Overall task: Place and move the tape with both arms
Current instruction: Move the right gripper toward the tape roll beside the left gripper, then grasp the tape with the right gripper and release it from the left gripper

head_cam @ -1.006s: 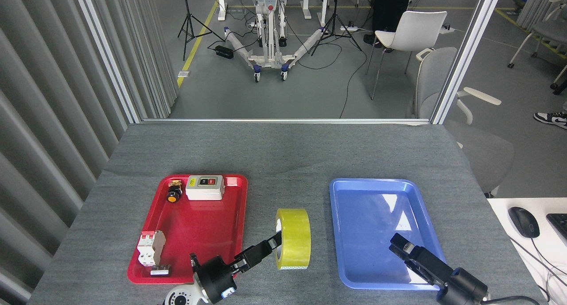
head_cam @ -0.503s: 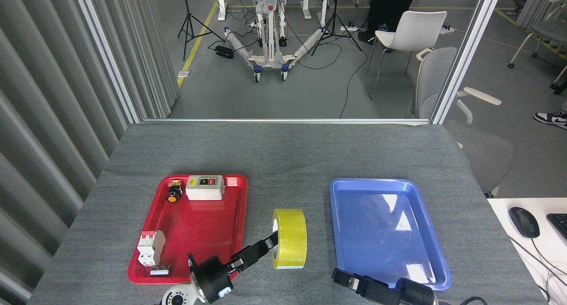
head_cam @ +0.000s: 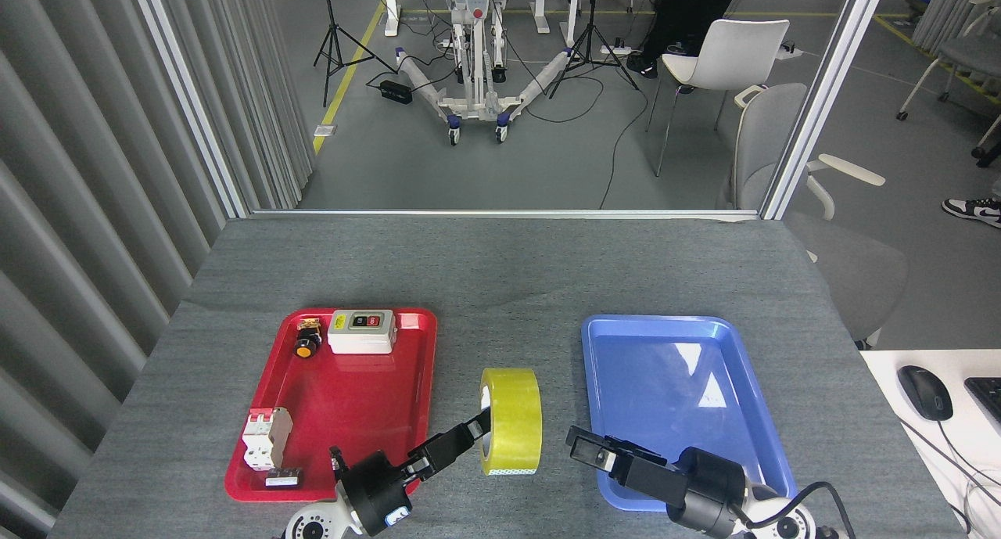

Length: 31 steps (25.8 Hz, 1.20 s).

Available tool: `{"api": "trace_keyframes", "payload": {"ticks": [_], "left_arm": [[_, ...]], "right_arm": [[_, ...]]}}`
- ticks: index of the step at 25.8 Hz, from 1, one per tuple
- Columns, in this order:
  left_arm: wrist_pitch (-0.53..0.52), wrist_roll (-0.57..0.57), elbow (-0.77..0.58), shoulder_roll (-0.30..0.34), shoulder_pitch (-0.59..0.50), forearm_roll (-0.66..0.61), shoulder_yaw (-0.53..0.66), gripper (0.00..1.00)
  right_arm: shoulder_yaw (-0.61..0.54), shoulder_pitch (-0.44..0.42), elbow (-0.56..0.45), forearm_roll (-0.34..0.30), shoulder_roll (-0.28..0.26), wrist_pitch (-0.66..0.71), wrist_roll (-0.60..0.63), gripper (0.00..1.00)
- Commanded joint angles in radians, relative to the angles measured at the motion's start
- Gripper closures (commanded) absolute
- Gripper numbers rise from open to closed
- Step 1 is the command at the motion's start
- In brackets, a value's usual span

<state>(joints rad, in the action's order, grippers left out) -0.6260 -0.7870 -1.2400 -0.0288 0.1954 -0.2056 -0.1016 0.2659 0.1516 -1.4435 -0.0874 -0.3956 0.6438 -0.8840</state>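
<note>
The tape (head_cam: 514,422), a yellow roll with a white core, is held in the air between the two trays, near the table's front. My left gripper (head_cam: 483,428) comes in from the lower left and is shut on the roll's left rim, one finger inside the core. My right gripper (head_cam: 583,445) points left at the roll from the blue tray's near left corner. Its fingers stand open, a short gap away from the tape's right face.
A red tray (head_cam: 352,402) at the left holds a white switch box (head_cam: 361,332), an orange push button (head_cam: 306,343) and a circuit breaker (head_cam: 266,437). The blue tray (head_cam: 665,375) at the right holds nothing. A mouse (head_cam: 924,392) lies on a white desk at far right.
The right arm swung from over the blue tray to the left, and its gripper now points at the tape. The left gripper shifted the tape slightly left and has held still since.
</note>
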Motion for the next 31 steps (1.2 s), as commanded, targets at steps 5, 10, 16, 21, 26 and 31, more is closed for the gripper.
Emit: {"api": "trace_keyframes", "payload": {"ticks": [5,10,16,21,26,31], "left_arm": [[0.0,0.0,-0.001,0.001,0.001,0.0,0.011,0.95],[0.0,0.0,-0.003,0.009,-0.004,0.0,0.013,0.94],[-0.012,0.0,-0.001,0.01,-0.01,0.0,0.017,0.95],[-0.012,0.0,-0.001,0.018,-0.011,0.0,0.017,0.95],[-0.012,0.0,-0.001,0.021,-0.01,0.0,0.019,0.94],[-0.012,0.0,-0.001,0.023,-0.01,0.0,0.019,0.94]], "right_arm": [[0.004,0.019,0.011,0.124,0.047,0.023,0.027,0.0],[0.019,0.075,0.051,0.1,0.084,0.014,0.027,0.0],[0.047,0.112,0.074,0.049,0.127,-0.033,0.017,0.0],[0.075,0.135,0.074,0.048,0.132,-0.09,0.019,0.03],[0.087,0.134,0.074,0.049,0.129,-0.09,0.019,0.09],[0.09,0.132,0.074,0.051,0.124,-0.084,0.019,0.21]]}}
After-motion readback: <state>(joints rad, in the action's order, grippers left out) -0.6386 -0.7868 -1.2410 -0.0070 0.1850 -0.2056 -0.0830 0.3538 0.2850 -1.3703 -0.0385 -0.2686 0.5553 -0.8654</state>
